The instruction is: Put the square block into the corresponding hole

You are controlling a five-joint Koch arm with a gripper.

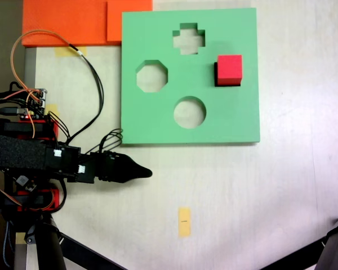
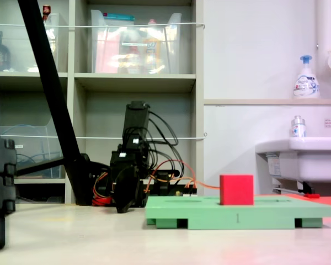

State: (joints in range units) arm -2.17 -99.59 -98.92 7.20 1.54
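Fig. — Status at this moment, all places given rel. to the green foam board (image 1: 225, 121).

Block: the red foam cube (image 1: 230, 69) sits on the board's right part in the top-down fixed view, to the right of the cross-shaped cut-out (image 1: 188, 39) and up-right of the round cut-out (image 1: 190, 112). A dark edge shows along its left and lower sides, which looks like the rim of the square cut-out (image 1: 216, 74) beneath it. In the low side-on fixed view the cube (image 2: 236, 189) stands upright and nearly full height above the board (image 2: 240, 212) — so you should judge it as resting at or partly over the hole, not pushed down flush. Whether its base has entered at all cannot be told.

Arm: the gripper (image 1: 146, 173) lies off the board, below its lower-left corner, well apart from the cube and holding nothing. Its jaws can't be made out from above, and from the side it (image 2: 124, 207) is too dark to resolve — open or closed, cannot tell.

Other: octagonal cut-out (image 1: 152, 76) empty; yellow paper strip (image 1: 184, 221) on the table below the board.

Progress: placement approx. done; what's left, if anything, is seating the cube fully — you'd need a press from above.
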